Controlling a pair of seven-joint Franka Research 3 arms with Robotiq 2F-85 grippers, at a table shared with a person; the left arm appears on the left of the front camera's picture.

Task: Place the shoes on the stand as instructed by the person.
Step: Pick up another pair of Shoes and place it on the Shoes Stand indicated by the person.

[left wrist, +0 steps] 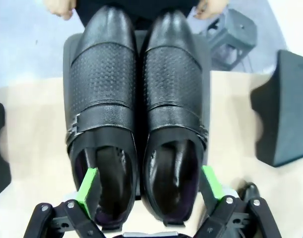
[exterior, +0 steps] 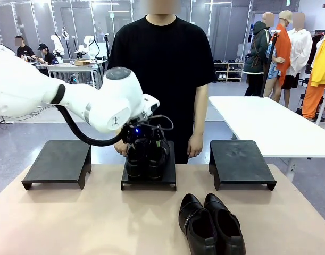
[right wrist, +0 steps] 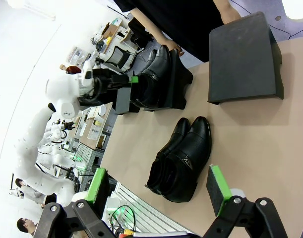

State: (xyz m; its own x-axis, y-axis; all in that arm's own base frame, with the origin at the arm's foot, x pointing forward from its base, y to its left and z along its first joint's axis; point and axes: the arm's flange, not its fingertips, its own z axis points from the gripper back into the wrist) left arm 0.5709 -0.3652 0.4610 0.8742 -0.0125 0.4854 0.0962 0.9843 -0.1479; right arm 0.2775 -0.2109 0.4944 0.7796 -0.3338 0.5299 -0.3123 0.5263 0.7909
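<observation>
Black stands are set in a row along the far edge of the bench [exterior: 72, 223]: a left stand [exterior: 56, 159], a middle stand [exterior: 149, 184] and a right stand [exterior: 242, 159]. The left pincer [exterior: 143, 139] is positioned over the middle stand. On that stand a strapped pair of shoes [left wrist: 141, 89] is stood side by side, toes turned to the person [exterior: 162, 69] at the far side. The jaws are spread wide. One green pad [left wrist: 88, 186] is seen inside the opening of one shoe, and the other is seen outside the heel of its neighbour. Whether either pad is pressed against the leather cannot be told. A second pair of shoes [exterior: 210, 226] is laid at the near edge, right of the middle, toes toward the far edge. The right pincer [right wrist: 156, 184] is seen wide open above the bench, with nothing between its pads.
</observation>
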